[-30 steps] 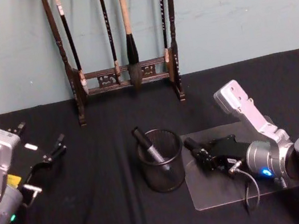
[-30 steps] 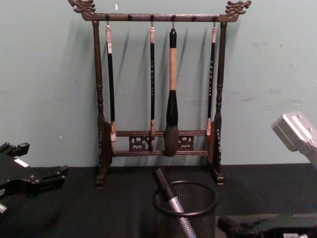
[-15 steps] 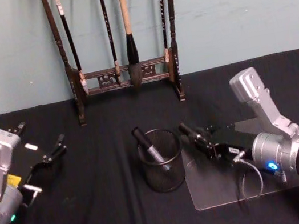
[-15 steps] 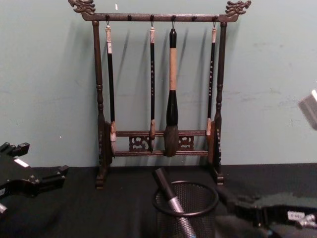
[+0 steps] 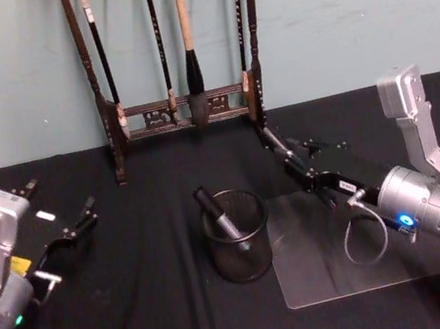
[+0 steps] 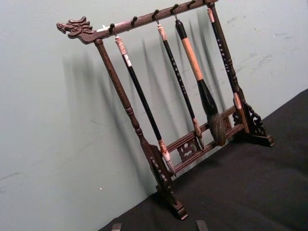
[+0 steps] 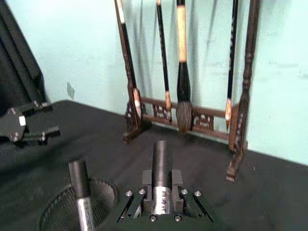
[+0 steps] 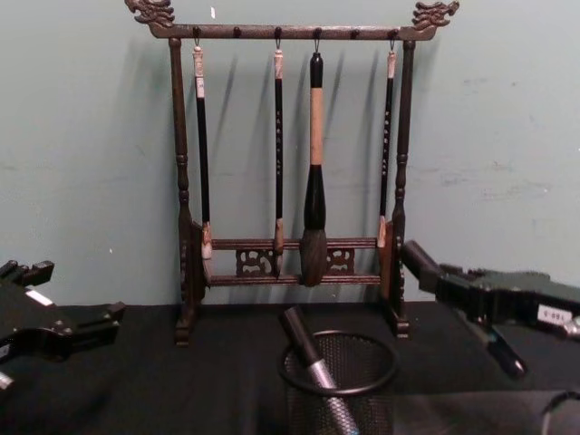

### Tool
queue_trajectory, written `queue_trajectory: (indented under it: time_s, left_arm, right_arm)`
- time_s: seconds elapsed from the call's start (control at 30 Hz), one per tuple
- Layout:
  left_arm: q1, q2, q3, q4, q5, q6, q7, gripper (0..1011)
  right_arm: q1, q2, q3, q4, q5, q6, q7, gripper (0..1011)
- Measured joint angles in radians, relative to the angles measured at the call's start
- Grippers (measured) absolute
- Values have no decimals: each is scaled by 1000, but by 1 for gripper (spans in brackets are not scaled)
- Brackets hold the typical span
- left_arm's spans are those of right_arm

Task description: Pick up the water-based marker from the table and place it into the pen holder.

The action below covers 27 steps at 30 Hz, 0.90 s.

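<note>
A dark water-based marker (image 5: 278, 145) is held above the table (image 5: 144, 314), level with the base of the rack. My right gripper (image 5: 304, 168) is shut on it, to the right of and behind the pen holder (image 5: 237, 235). In the right wrist view the marker (image 7: 161, 166) sticks out from between the fingers (image 7: 147, 186), with the mesh pen holder (image 7: 79, 209) below to one side. Another marker (image 5: 219, 214) leans inside the holder. The chest view shows the held marker (image 8: 419, 259) above and to the right of the holder (image 8: 340, 381). My left gripper (image 5: 67, 238) rests open at the far left.
A tall dark wooden brush rack (image 5: 184, 103) with several hanging brushes stands against the back wall, close to the held marker's tip. A greyish mat patch (image 5: 363, 250) lies on the table right of the holder, under my right arm.
My right gripper has lifted off the mat with the marker, rising almost straight up. The left arm and the holder have not moved.
</note>
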Motion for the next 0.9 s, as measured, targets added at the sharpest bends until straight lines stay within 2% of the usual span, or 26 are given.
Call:
queue_trajectory:
  time_s: [0.13,0.3,0.67,0.73,0.9]
  left_arm:
    - [0,0,0,0,0,0,0,1001]
    - [0,0,0,0,0,0,0,1001]
    - [0,0,0,0,0,0,0,1001]
    - [0,0,0,0,0,0,0,1001]
    - [0,0,0,0,0,0,0,1001]
  right_arm:
    - [16,-10,-4,-3,27,-28,1,241]
    - [33,-19,-14,5,39,-41,6,241]
    - [121,-64,-84,62,53,-62,31,241]
    - [149,-81,-107,90,53,-65,39,239]
    - [182,-104,-138,128,51,-66,54,241]
